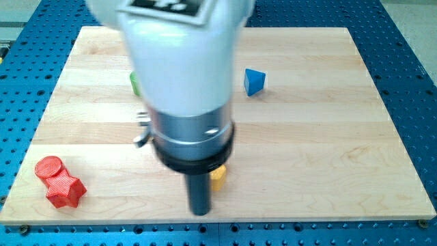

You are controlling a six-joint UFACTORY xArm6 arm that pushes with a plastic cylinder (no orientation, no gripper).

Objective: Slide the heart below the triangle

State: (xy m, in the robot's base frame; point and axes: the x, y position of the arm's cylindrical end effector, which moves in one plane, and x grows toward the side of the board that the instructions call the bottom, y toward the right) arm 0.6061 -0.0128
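No claw, just rod: my tip [199, 210] is near yellow block [218, 176] at its 7 o'clock; heart shape unconfirmed. Blue triangle [254, 81] sits at 1 o'clock. Likely light, rigid, slides easily on desk [328, 150]; push its flat side.

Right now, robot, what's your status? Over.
My tip down, beside yellow block, shape hidden. Blue triangle upper right. Arm hides green block; red blocks far left.

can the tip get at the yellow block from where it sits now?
Probably yes. My tip sits right beside the yellow block, just to its lower left in the view, with nothing between them. The arm hides most of that block, so actual contact can't be told.
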